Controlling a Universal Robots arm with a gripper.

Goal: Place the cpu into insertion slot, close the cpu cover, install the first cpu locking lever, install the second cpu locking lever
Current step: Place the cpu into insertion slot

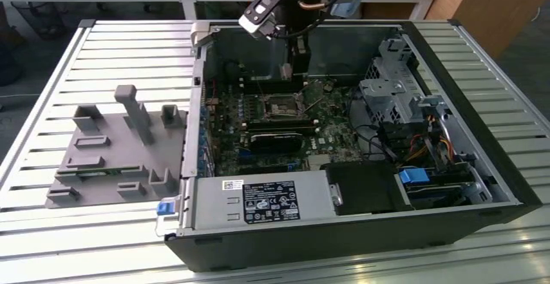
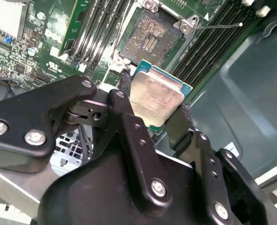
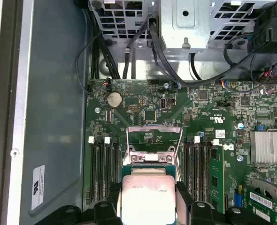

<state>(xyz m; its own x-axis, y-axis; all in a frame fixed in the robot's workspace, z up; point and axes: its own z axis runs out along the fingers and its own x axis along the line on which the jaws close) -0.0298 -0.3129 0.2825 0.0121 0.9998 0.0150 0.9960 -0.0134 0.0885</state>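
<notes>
Progress stood just short of seating the chip, judging by how things lay. In both wrist views the gripper [image 2: 155,96] [image 3: 148,193] was clenched on the cpu [image 2: 156,93] [image 3: 147,199], one black finger on each of two opposite edges, the pale metal face turned toward the cameras. The chip hung in the air just short of the insertion slot [image 2: 150,40], apart from it and not seated.

In the second wrist view the slot lay bare, with nothing in it. Beyond the chip, in the first wrist view, the cpu cover [image 3: 155,128] stood swung up off the socket, board showing through its window. A thin wire locking lever [image 2: 218,26] lay loose across the neighbouring memory slots [image 2: 209,44], latched to nothing. So seating the chip, closing the cover and fastening both levers all seemed left to do.

Farther out, the green motherboard [image 3: 199,117] lay on the floor of the open computer case [image 1: 361,239]. The exterior view showed the arm [image 1: 288,0] reaching down into that case, which also held a grey power supply [image 1: 257,200], metal drive cages [image 1: 395,91] and bundled cables [image 1: 429,149]. Outside it, toward the exterior view's left, a grey fixture plate [image 1: 103,161] with upright posts rested on the slatted table [image 1: 51,71]; what its recesses held I could not tell.
</notes>
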